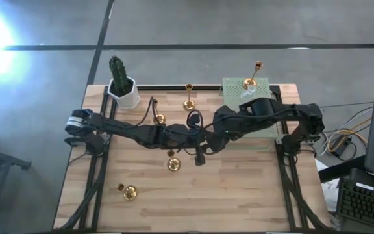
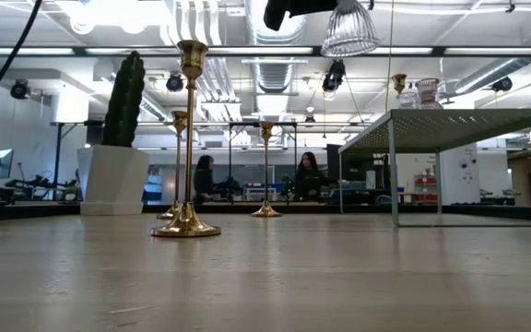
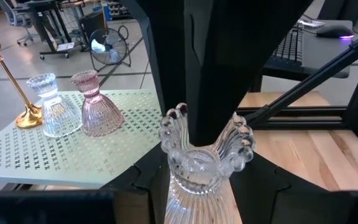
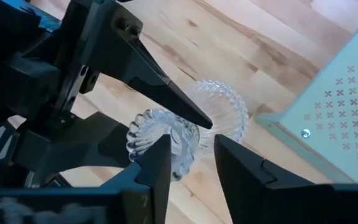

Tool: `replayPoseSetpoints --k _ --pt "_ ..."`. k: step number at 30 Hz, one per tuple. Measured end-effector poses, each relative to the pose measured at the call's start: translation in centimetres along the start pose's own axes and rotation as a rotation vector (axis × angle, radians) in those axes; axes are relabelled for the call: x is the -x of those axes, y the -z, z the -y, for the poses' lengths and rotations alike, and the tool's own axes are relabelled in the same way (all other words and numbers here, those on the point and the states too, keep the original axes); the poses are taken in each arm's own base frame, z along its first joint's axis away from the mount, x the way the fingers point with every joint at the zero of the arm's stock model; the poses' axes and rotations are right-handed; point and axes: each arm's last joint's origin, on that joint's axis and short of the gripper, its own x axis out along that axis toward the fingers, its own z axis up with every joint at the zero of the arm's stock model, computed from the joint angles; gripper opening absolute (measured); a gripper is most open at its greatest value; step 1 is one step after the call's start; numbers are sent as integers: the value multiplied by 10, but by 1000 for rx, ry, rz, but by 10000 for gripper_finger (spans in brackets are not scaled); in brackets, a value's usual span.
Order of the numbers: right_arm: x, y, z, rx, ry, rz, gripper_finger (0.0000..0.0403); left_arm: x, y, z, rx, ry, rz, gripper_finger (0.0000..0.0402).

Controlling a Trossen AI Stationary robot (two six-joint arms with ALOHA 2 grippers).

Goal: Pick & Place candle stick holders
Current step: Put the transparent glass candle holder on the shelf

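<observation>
A clear ribbed glass candle stick holder (image 4: 219, 112) hangs upright above the table's middle, high in the low view (image 2: 348, 29). My left gripper (image 3: 204, 186) reaches in from the table's left and my right gripper (image 4: 191, 165) comes from above; the left is shut on it and the right is still closing. A clear glass holder (image 3: 51, 109), a pink one (image 3: 95, 106) and a tall gold one (image 3: 11, 81) stand on their bases on the raised green perforated mat (image 1: 265, 133). More gold holders stand on the wood (image 1: 188, 97) (image 1: 173, 162) (image 1: 128, 192) (image 1: 158, 118). My left gripper has the holder's ribbed body just below the frilled cup (image 3: 194, 193) between its two fingers, coming about level from the table's left. The holder is upright and clear of the table. My right gripper's fingers hide part of the contact. My right gripper is closing on the holder at the rim of the frilled cup (image 4: 182, 149) with its two fingers, pointing down from above. The bell base (image 4: 225, 109) hangs below the fingers, clear of the wood.
A white pot with a green cactus (image 1: 122, 84) stands at the far left. The mat's raised frame (image 2: 468, 115) fills the right side. Bare wood lies along the near edge (image 1: 239, 195). People sit in the room beyond (image 2: 307, 175).
</observation>
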Motion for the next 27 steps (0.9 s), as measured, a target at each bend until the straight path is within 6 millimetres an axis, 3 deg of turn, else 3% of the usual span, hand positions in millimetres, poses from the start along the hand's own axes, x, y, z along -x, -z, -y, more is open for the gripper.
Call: replayPoseSetpoints --k 5,11,27 --pt "-1 -1 1 3 5 -2 85 0 0 0 1 0 1 142" --pt "-1 -1 0 47 -7 -16 22 0 0 0 -3 2 2 142" --pt "1 -1 1 92 -19 -23 13 0 0 0 -7 3 1 147"
